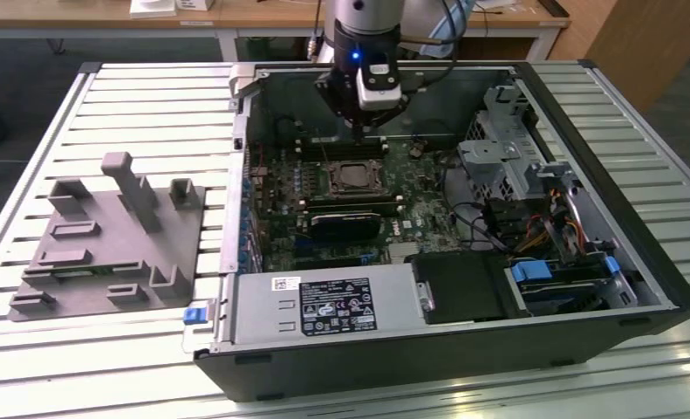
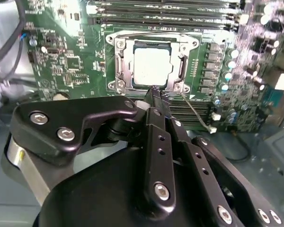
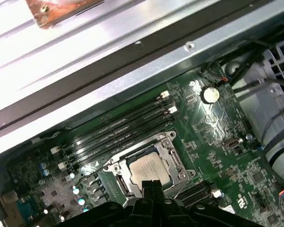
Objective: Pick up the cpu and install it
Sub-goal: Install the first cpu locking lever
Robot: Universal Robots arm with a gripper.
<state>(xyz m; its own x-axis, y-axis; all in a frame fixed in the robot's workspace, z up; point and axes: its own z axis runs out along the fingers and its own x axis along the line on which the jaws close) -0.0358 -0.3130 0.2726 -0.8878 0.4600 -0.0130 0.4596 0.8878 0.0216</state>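
Observation:
The cpu [image 2: 151, 66] is a flat silver-grey square lying inside the open metal-framed socket [image 2: 119, 60] of the green motherboard; the first wrist view shows the cpu [image 3: 149, 169] there too. In the exterior view the socket [image 1: 351, 177] sits mid-board inside the open computer case. My gripper [image 2: 156, 92] hovers just above the socket's edge, beside the cpu and apart from it. Its black fingers [image 3: 151, 188] are pressed together with nothing between them. In the exterior view my gripper [image 1: 364, 137] hangs over the memory slots just behind the socket.
Black memory slots [image 3: 118, 127] run alongside the socket. The case wall [image 1: 242, 166] rises on the exterior view's left, with drive cages and cables [image 1: 519, 175] on its right. A grey studded tray [image 1: 106, 236] lies on the slatted table outside the case. The power supply [image 1: 321, 305] fills the case front.

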